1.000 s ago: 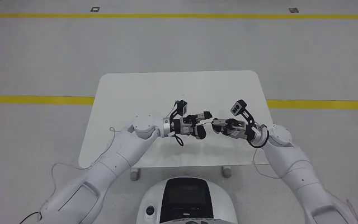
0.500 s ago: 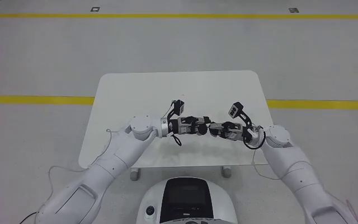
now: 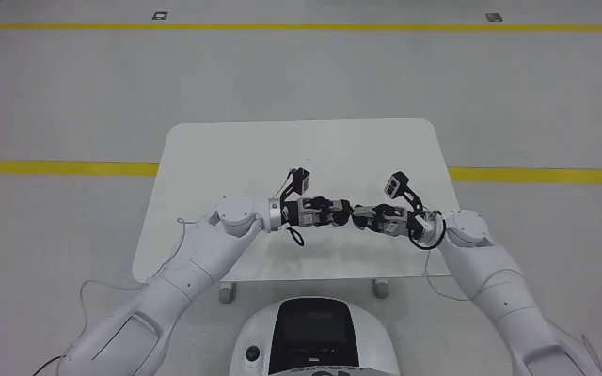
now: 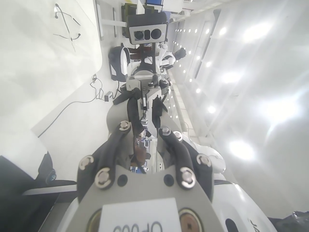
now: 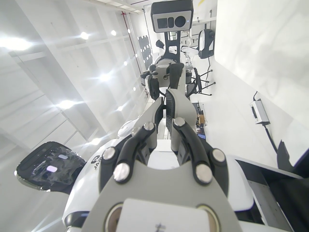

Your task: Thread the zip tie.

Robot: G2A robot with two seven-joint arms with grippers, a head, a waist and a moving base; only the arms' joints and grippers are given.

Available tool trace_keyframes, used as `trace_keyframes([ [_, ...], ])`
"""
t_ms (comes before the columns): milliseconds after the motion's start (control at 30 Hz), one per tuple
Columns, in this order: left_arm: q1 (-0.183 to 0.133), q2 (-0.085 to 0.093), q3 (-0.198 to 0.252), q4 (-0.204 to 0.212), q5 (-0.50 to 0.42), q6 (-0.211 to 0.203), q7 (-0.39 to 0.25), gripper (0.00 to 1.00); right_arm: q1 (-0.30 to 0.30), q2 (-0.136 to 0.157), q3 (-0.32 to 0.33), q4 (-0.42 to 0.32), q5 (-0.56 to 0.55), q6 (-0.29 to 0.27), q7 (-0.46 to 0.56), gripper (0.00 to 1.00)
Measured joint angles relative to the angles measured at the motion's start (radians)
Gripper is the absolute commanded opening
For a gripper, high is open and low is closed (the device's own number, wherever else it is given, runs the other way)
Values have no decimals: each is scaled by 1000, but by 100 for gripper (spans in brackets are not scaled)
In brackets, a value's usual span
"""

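Where the two arms meet tip to tip, the right gripper is pinched almost closed, with only a slit between its fingers; what it grips is too thin to tell. Facing it, the left gripper stands a little open, its black fingers parted on either side of the right one's tips. As far as it shows, the zip tie is a thin dark line at that meeting point. Both grippers hang above the white surface, over its near half. Farther off, thin dark strands lie on the floor.
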Motion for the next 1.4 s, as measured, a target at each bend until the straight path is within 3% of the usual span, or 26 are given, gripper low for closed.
trace_keyframes([
  [267, -4, -1, 5, 9, -8, -2, -19, 2, 3, -3, 0, 8, 10, 4, 4, 0],
  [667, -14, -5, 18, 24, -13, 1, -23, 7, 7, -8, 0, 17, 17, 7, 12, 0],
  [900, -18, -6, 20, 27, -15, -2, -24, 0, 8, -10, -1, 21, 12, 7, 9, 0],
  [1133, -18, -4, 20, 26, -17, -2, -27, 0, 9, -11, 1, 22, 5, 9, 6, 0],
  [1167, -17, -4, 20, 26, -17, -2, -28, 0, 9, -12, 1, 22, 5, 9, 6, 32],
  [1200, -17, -4, 19, 26, -18, -3, -29, 0, 8, -12, 1, 23, 8, 10, 4, 83],
  [1233, -15, -3, 17, 26, -22, -7, -30, 0, 8, -12, 4, 24, 15, 13, 0, 100],
  [1400, -9, 0, 10, 29, -29, -18, -35, 0, 5, -13, 17, 24, 34, 16, -8, 100],
])
